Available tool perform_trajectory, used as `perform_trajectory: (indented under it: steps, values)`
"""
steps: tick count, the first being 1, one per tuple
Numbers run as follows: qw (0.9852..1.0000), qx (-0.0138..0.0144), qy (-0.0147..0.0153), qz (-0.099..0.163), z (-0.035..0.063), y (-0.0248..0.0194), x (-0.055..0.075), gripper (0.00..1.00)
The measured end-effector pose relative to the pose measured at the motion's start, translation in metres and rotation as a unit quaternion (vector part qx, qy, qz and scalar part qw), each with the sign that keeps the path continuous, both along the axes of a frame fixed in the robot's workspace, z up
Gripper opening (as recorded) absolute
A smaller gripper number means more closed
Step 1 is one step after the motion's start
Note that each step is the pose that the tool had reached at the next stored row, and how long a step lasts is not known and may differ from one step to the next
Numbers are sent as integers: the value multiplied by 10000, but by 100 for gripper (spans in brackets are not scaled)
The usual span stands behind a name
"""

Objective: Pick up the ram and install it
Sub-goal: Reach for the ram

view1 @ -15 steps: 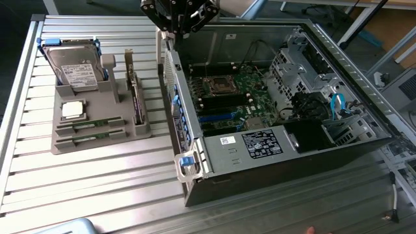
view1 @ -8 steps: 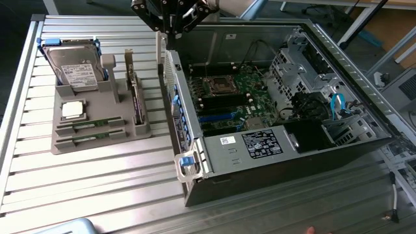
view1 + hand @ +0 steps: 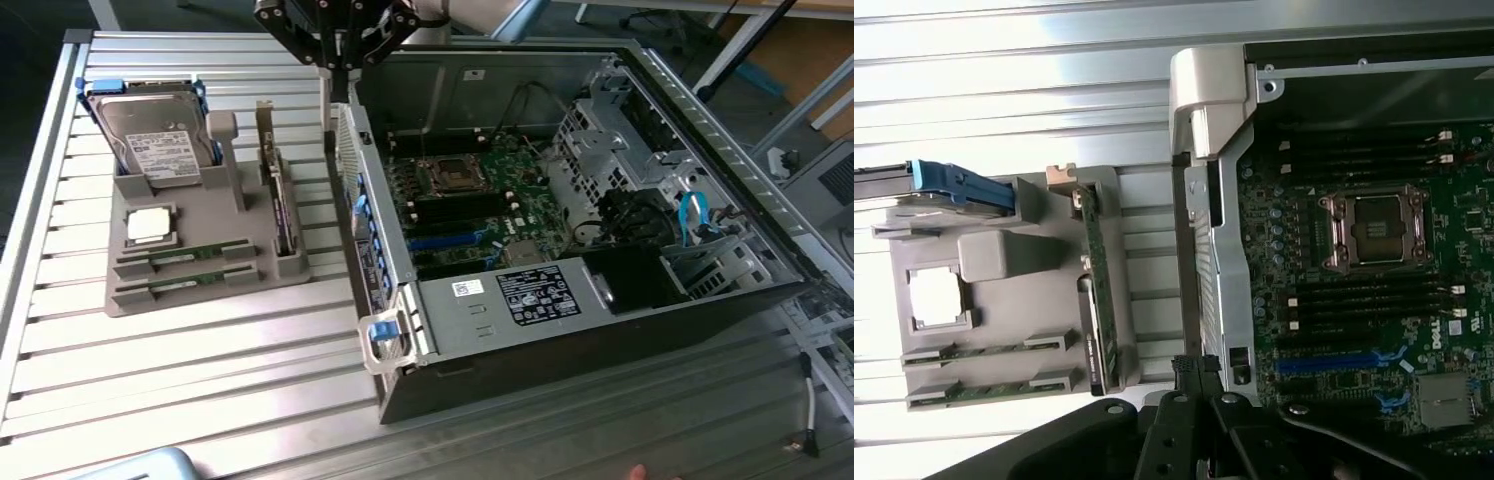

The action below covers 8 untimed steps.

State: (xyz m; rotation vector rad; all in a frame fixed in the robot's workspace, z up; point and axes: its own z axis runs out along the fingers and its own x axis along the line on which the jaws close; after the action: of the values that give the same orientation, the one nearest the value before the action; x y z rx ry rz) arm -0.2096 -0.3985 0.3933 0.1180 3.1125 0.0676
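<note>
Two thin green ram sticks lie in the front slots of the grey holder [image 3: 200, 225], one [image 3: 183, 254] just behind the other [image 3: 183, 284]; the wrist view shows them too [image 3: 986, 351] [image 3: 984, 390]. My gripper [image 3: 342, 66] hangs high over the gap between the holder and the open computer case [image 3: 561, 330], well away from both sticks. Its dark fingers [image 3: 1189, 372] are shut together with nothing between them. Inside the case, the motherboard [image 3: 487, 205] has dark memory slots [image 3: 1374, 300] beside the processor socket [image 3: 1377, 230].
The holder also carries a hard drive [image 3: 150, 145] with blue rails, a square silver processor chip [image 3: 150, 225] and an upright expansion card [image 3: 278, 205]. The case's raised side wall [image 3: 350, 190] stands between holder and motherboard. A slatted metal table [image 3: 160, 380] lies beneath everything.
</note>
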Motion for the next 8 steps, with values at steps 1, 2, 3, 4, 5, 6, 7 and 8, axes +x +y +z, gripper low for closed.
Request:
perform_trajectory:
  steps: [1,2,3,4,5,6,7,8]
  values:
    - [10000,0,0,0,0,0,-18,10]
    - [10000,0,0,0,0,0,-36,10]
    - [10000,0,0,1,0,0,-60,10]
    - [10000,0,0,0,0,0,-82,10]
    - [10000,0,0,0,0,0,-107,10]
    - [10000,0,0,0,0,1,-131,10]
    - [10000,0,0,0,0,1,-159,10]
    - [10000,0,0,0,0,1,-185,10]
